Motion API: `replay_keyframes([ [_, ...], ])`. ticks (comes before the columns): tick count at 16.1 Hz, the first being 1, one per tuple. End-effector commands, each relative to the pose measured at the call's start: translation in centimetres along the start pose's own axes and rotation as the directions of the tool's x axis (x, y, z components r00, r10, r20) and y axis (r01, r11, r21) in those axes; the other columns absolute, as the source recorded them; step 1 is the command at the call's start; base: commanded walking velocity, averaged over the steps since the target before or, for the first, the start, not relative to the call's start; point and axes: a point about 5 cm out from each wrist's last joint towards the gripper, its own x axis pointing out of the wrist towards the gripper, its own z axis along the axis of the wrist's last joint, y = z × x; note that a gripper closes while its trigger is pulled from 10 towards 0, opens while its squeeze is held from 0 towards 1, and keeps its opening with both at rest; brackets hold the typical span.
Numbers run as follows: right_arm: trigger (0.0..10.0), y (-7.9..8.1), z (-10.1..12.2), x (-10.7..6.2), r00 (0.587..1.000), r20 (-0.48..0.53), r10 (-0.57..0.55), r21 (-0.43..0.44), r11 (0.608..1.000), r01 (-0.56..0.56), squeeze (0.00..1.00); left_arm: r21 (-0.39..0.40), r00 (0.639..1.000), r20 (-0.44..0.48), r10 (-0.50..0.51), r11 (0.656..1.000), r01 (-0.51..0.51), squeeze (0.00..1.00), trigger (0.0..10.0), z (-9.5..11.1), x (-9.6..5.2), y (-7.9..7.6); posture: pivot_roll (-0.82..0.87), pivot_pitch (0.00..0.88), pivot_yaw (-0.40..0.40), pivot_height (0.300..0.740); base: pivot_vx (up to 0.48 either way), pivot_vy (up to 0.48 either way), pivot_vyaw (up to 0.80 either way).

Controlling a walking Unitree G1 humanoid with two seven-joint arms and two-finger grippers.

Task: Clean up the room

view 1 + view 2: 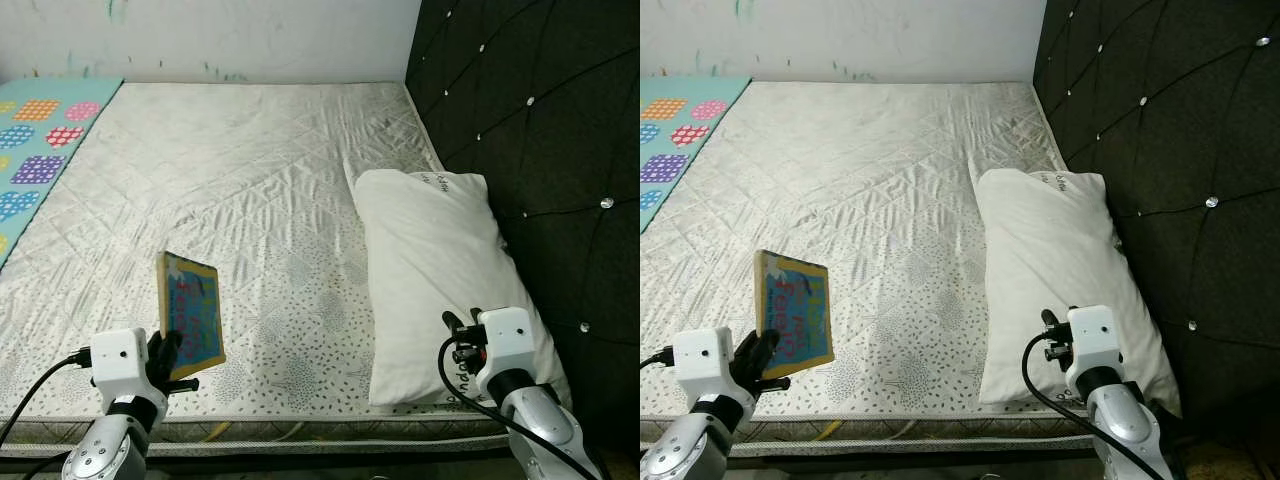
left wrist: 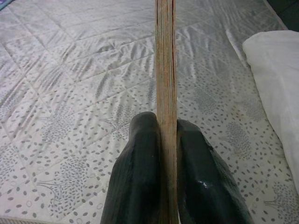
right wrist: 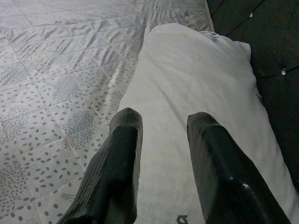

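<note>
Head views: we hold a book (image 1: 190, 313) upright in our left gripper (image 1: 168, 358) above the mattress's (image 1: 250, 180) near edge, so pickup looks done and stowing is left. A pillow (image 1: 430, 270) lies by the dark headboard (image 1: 540, 130); a patterned mat (image 1: 40, 150) sits far left. Left wrist: fingers (image 2: 135, 177) pinch the book's edge. Right wrist: our right gripper (image 3: 161, 128) hovers over the pillow, fingers spread, holding nothing.
</note>
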Motion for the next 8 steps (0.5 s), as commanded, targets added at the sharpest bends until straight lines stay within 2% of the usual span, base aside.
replay_keyframes([
  [1,10.0,-0.16,-0.16,0.00,1.000,-0.002,-0.004,0.007,1.000,0.004,0.00,0.006,1.000,0.028,0.010,1.000,-0.010,0.00,10.0,0.48,0.06,0.22,-0.13,0.115,-0.006,0.740,0.000,0.000,0.00],
  [8,10.0,-0.07,-0.11,-0.06,1.000,0.007,0.003,0.013,1.000,-0.003,0.00,0.012,1.000,0.026,0.003,1.000,-0.003,0.00,10.0,0.43,0.06,0.21,-0.14,0.118,-0.002,0.673,0.000,0.000,0.00],
])
